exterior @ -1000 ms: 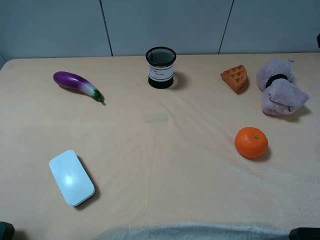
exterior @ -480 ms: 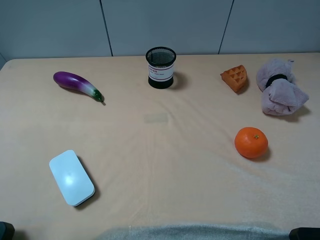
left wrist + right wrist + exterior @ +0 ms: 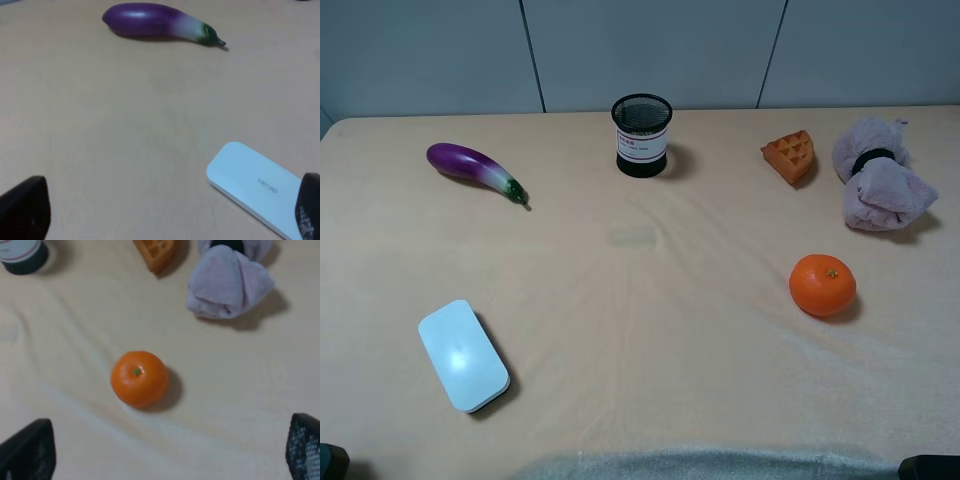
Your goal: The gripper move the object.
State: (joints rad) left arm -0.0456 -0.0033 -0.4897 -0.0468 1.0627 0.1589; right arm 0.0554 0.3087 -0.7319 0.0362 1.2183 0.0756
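Plush toy (image 3: 880,186) at 2 o'clock on tabletop (image 3: 640,330), free, waffle (image 3: 790,156) just beside it, orange (image 3: 822,285) near at 4. Right hand (image 3: 165,452) spread wide, holding nothing, short of the orange. Left hand (image 3: 165,212) spread, clear of white box (image 3: 257,187).

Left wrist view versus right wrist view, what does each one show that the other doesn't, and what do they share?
Only the left wrist view shows the purple eggplant and the white flat device. Only the right wrist view shows the orange, the mauve plush toy, the waffle piece and part of the black mesh cup. Both show the beige tablecloth and dark fingertips of an open end effector at the picture's edges, holding nothing.
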